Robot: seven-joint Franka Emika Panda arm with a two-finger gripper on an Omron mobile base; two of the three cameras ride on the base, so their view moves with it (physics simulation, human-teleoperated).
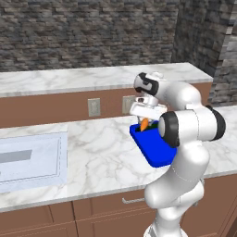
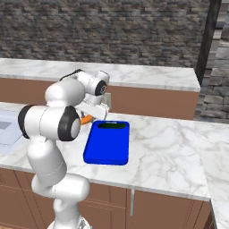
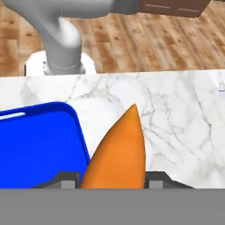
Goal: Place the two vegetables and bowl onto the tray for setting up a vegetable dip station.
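The marble table (image 2: 170, 147) carries a blue tray (image 2: 106, 145), bare of any writing, with a dark green vegetable (image 2: 112, 126) lying along its far end. A sink (image 1: 30, 159) is set in the table well to the left. The tool (image 3: 113, 178), part open, clamps the orange carrot (image 3: 117, 154) just above the tray's edge.

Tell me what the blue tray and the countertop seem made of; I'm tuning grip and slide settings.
The tray looks like moulded plastic: uniform saturated blue, rounded corners, raised rim, faintly glossy. The countertop looks like polished marble: white with grey veining. Both are rendered, so this is appearance only. The gripper holds the carrot.
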